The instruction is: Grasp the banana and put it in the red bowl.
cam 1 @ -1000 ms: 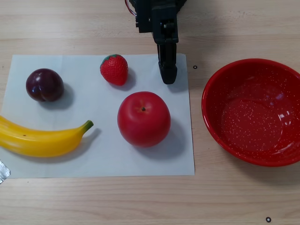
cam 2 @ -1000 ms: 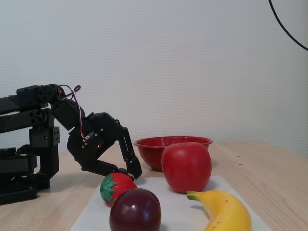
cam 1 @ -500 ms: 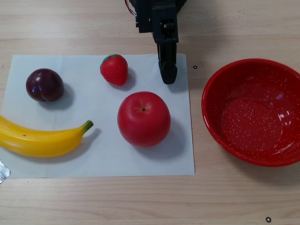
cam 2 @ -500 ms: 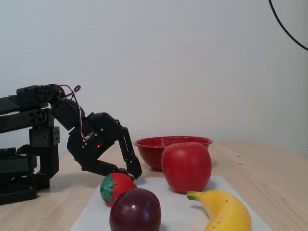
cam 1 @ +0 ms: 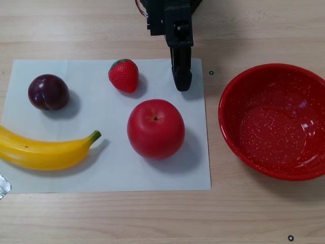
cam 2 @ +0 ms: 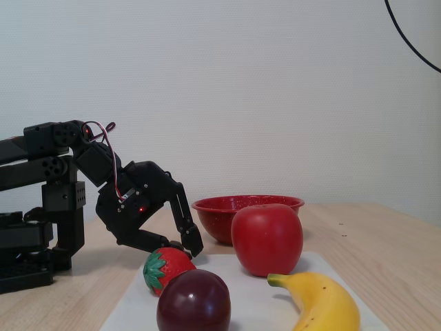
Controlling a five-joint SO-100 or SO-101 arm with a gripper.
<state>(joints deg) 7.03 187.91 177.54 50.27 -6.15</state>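
The yellow banana (cam 1: 43, 151) lies at the left front of a white paper sheet (cam 1: 109, 173), its dark stem pointing right toward the apple; the fixed view shows it low at the front (cam 2: 320, 302). The red bowl (cam 1: 277, 121) sits empty on the wood to the right of the sheet, and appears behind the apple in the fixed view (cam 2: 227, 207). My black gripper (cam 1: 182, 84) hangs at the sheet's far edge, shut and holding nothing, right of the strawberry and far from the banana. In the fixed view its tip (cam 2: 193, 248) is just above the strawberry.
A red apple (cam 1: 155, 128) sits between banana and bowl. A strawberry (cam 1: 124, 75) and a dark plum (cam 1: 48, 92) lie on the sheet's far half. The arm's base (cam 2: 34, 227) stands at the left in the fixed view. A foil scrap (cam 1: 3, 185) shows at the left edge.
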